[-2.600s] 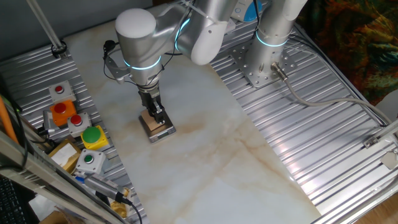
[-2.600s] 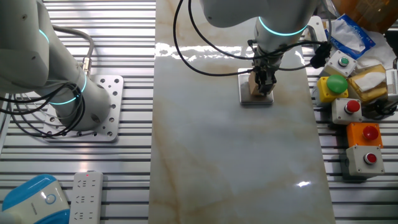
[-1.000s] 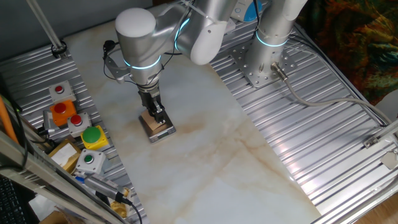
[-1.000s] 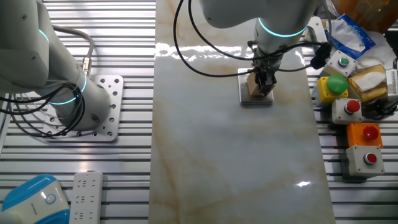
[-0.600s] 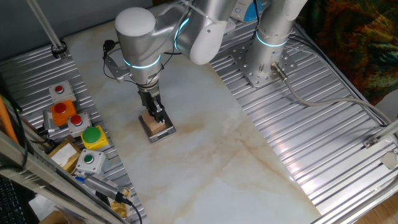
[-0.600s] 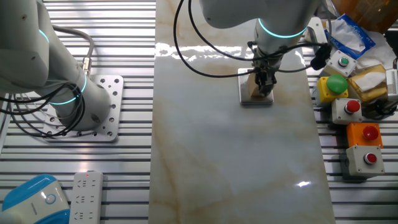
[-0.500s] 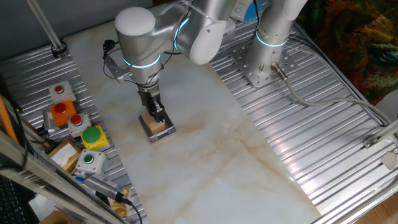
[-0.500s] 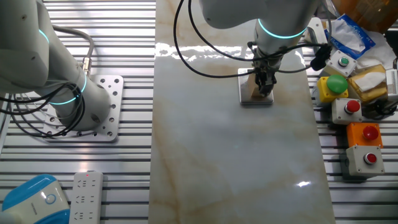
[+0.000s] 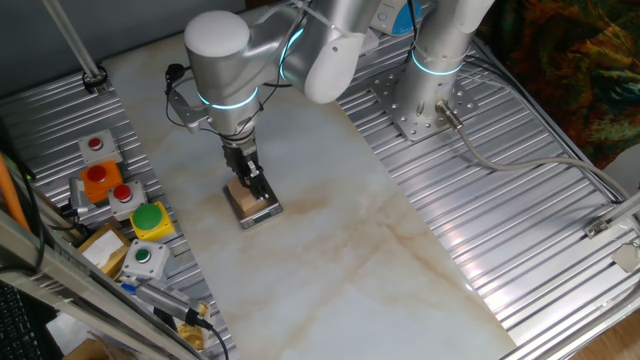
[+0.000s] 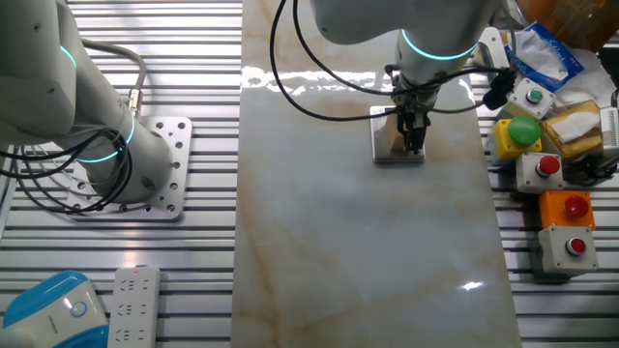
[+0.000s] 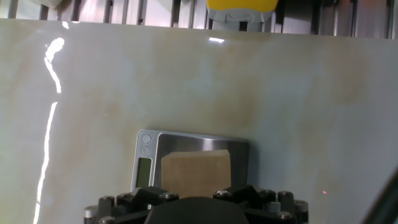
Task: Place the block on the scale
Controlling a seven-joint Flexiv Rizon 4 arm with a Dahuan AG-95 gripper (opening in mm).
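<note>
The block [image 9: 240, 196], a small tan wooden cube, rests on the scale [image 9: 258, 212], a flat dark square with a silvery edge, at the left middle of the marble table. The hand view shows the block [image 11: 196, 169] on the scale's top plate [image 11: 239, 155], with the display strip on the left. My gripper [image 9: 254, 186] points straight down at the block, its fingers close beside the cube and slightly parted. From the other side, the gripper [image 10: 414, 135] covers the right part of the block [image 10: 389, 141] on the scale [image 10: 398, 157].
Grey boxes with coloured push buttons [image 9: 120, 195] and a yellow box with a green button [image 9: 150, 218] stand on the ribbed metal left of the scale. A second arm's base [image 9: 425, 105] is bolted at the back right. A yellowish box with a white label [image 10: 571, 130] lies by the buttons.
The arm stays in place. The fingers have shifted slightly apart at the block, showing more of its tan face. The block stays on the scale.
</note>
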